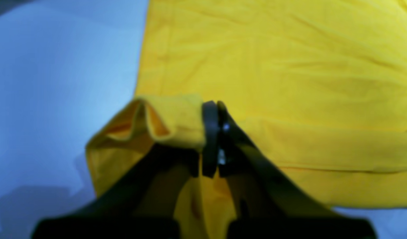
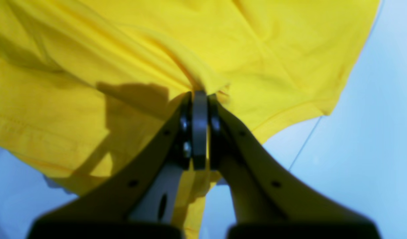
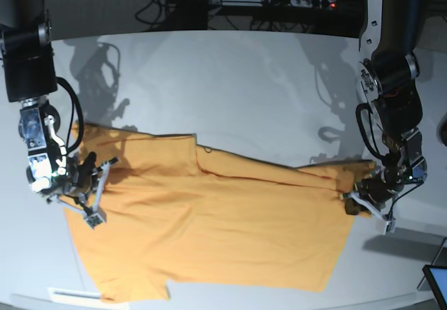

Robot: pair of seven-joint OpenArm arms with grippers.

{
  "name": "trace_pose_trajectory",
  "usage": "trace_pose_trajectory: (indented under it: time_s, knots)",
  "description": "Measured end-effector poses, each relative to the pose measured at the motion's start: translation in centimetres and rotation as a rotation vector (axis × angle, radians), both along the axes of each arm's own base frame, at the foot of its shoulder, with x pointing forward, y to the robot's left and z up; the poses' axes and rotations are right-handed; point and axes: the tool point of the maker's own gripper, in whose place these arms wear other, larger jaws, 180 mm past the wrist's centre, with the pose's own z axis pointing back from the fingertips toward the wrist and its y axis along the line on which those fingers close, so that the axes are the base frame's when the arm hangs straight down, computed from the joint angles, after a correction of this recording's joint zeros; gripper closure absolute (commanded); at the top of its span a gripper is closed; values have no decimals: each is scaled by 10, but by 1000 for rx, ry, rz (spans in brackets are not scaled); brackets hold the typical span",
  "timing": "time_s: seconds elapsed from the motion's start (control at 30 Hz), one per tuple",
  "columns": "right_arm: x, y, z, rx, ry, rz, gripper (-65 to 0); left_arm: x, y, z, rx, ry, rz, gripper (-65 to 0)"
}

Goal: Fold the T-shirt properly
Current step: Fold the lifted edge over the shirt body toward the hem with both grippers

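Pinching opposite edges of the T-shirt (image 3: 209, 219), both arms' fingers (image 1: 210, 139) clamp fabric.

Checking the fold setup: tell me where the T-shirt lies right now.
In the base view, the plain orange-yellow thin-fabric T-shirt lies spread across the white table, stretched between the right gripper on the view's left and the left gripper on its right.

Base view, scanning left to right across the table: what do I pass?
Right gripper shut on the T-shirt's edge → T-shirt spread on the table → left gripper shut on its far edge.
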Motion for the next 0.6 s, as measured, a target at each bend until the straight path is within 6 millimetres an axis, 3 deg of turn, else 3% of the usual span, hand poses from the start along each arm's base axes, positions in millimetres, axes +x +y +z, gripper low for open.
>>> trace_pose_trajectory:
  time_s: [0.23,0.3,0.47,0.6]
  knots:
    - [0,0,0,1,0,-1,-10,0,0,1,2,-3,0,0]
    - [0,0,0,1,0,-1,-42,0,1,2,1,-6,2,-5]
    - [0,0,0,-1,0,-2,-184,-6,9,13,31,-69,20,-218]
    - [2,1,1,12,-22,-1,-207,-28,25,9,58,-84,65,-331]
